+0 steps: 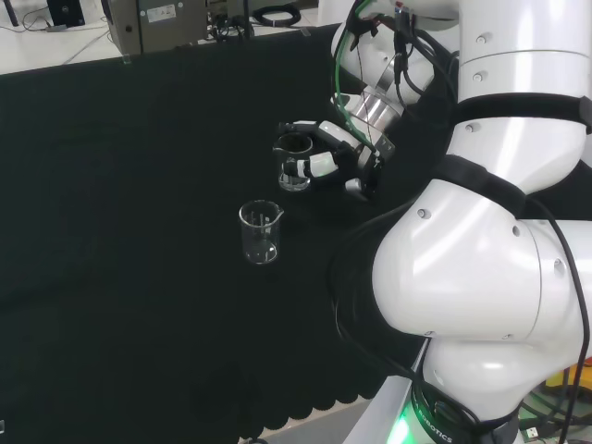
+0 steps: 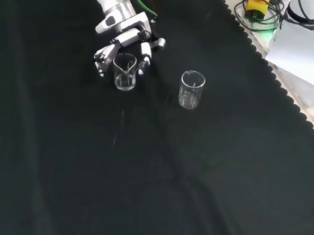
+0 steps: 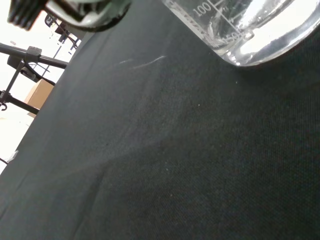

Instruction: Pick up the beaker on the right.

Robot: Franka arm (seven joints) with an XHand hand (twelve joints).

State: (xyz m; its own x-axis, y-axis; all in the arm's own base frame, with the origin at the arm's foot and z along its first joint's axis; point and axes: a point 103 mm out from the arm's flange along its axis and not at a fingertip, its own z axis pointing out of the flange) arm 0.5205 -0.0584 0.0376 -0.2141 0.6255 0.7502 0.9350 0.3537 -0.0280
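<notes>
The hand (image 2: 125, 39) has its fingers (image 2: 145, 56) open round a clear beaker (image 2: 124, 72) toward the surface's (image 2: 195, 179) far edge in the front view. Its wall carries graduation marks. A second beaker (image 2: 190, 89) stands apart, upright.

— How many beakers do you count on the cloth from where I'm driving this?

— I make it two clear glass beakers. One beaker by the hand (image 1: 294, 165) in my head view, the same one at (image 2: 124, 72) in the front view, and its base close up at (image 3: 250, 30) through the wrist camera. The second beaker (image 1: 259, 232) stands apart from it, and I see it at (image 2: 191, 89) from the front.

— Anything else to tally?

— One hand (image 1: 324, 159), also at (image 2: 123, 48). One black cloth (image 1: 139, 231) over the bench. I count no other ware in my views.
</notes>
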